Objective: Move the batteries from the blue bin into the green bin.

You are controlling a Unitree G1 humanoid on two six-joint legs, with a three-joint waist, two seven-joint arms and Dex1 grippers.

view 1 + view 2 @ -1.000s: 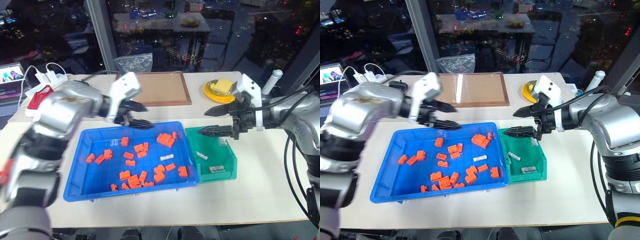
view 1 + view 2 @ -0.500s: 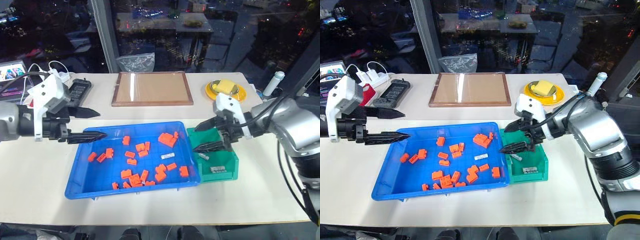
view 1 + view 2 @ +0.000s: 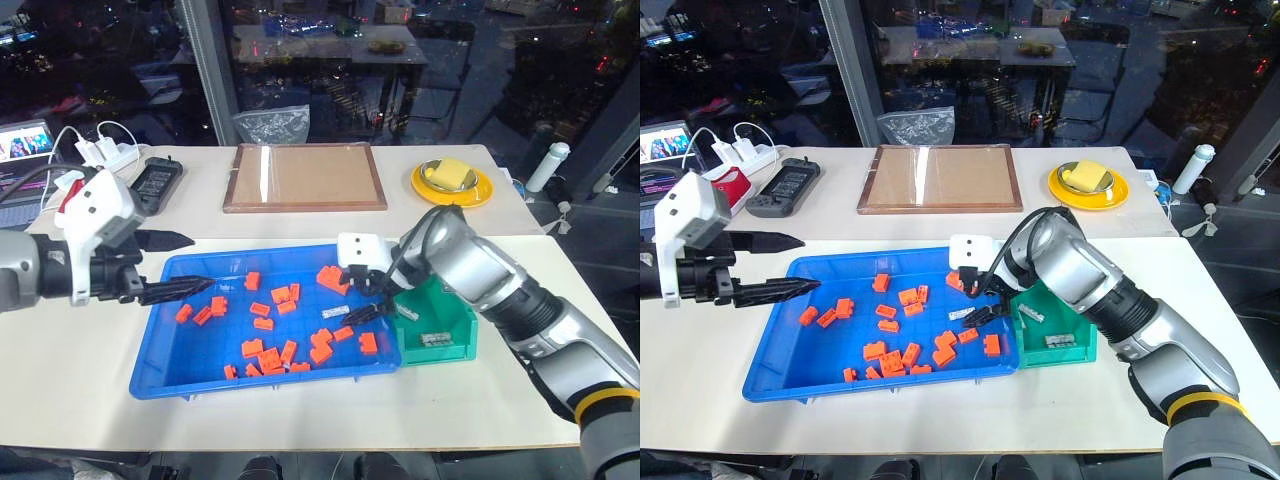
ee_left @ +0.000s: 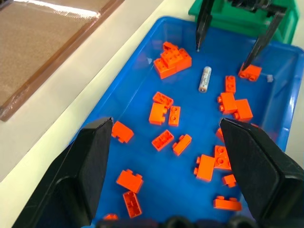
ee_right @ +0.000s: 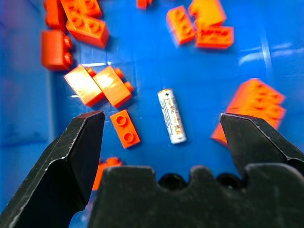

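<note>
Over blue bin (image 3: pixel 160 365) | right gripper (image 3: pixel 363 298) wide, battery (image 5: pixel 171 116) apparently untouched

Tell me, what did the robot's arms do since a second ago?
The right gripper swung from above the green bin down over the battery in the blue bin, open. The left gripper pulled back, open. Battery and orange blocks stayed put.

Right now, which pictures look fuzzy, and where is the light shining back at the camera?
Right wrist view: the battery looks sharp, but the black fingers close to the camera and the orange blocks at the edges are fuzzy. Left wrist view: its fingers are soft too, and a bright streak of glare lies on the wooden board. Left eye view: the same glare stripe crosses the board.
</note>
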